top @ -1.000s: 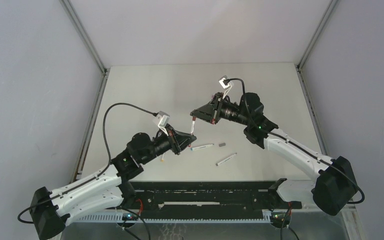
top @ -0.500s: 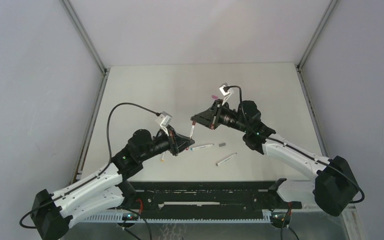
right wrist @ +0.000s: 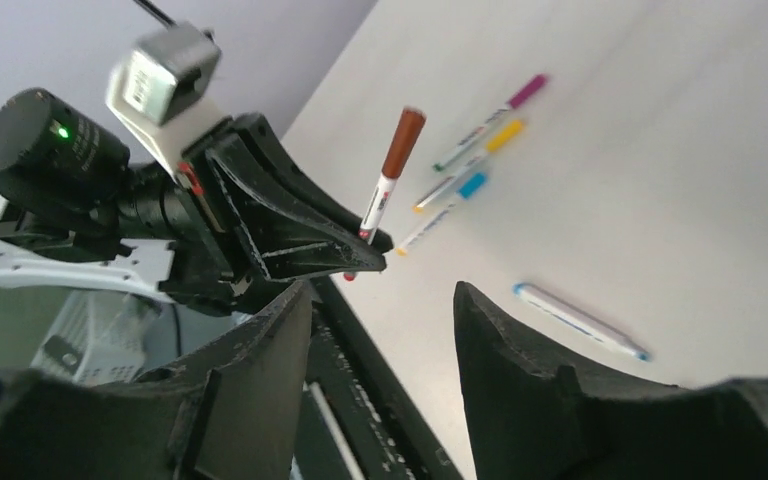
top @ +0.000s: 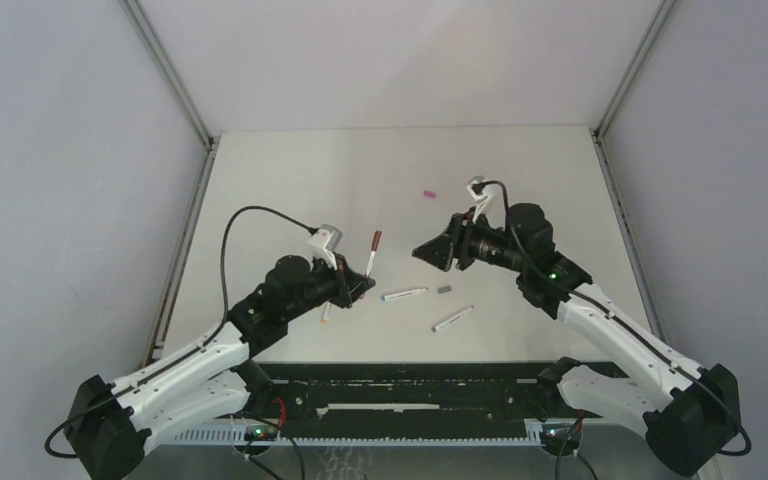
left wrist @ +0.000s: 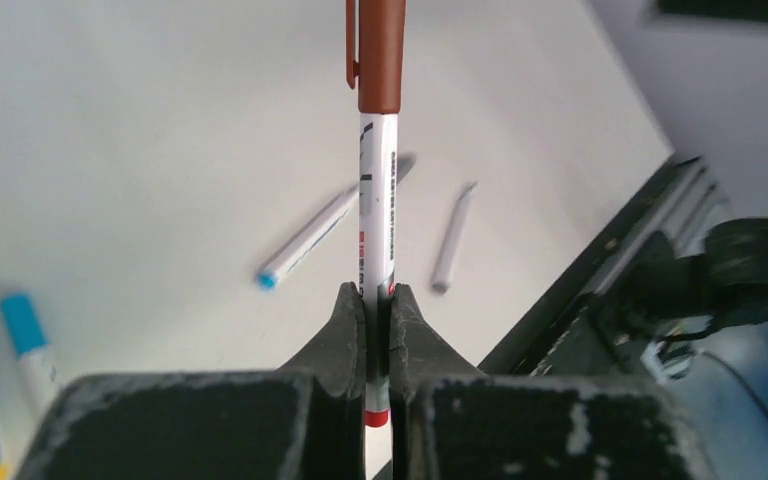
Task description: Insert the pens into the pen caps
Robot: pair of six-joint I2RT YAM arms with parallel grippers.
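Your left gripper [left wrist: 377, 300] is clamped on a white pen [left wrist: 377, 200] wearing a brown-red cap [left wrist: 380, 50], held up off the worktop [top: 290, 170]. The black print on its barrel is too blurred to read. Your right gripper [top: 422, 250] stands near it, fingers apart and empty. A blue-tipped pen [top: 404, 294] and a grey cap [top: 444, 289] lie towards the near edge.

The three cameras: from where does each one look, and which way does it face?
Top external: above and behind the bases, looking down on the table; the left arm and right arm show.
Left wrist: on the left arm, looking along the left end effector, shut on the brown-capped pen, out over the table.
Right wrist: on the right arm, looking past the open right end effector at the left arm.
Shared: all three views show that pen.
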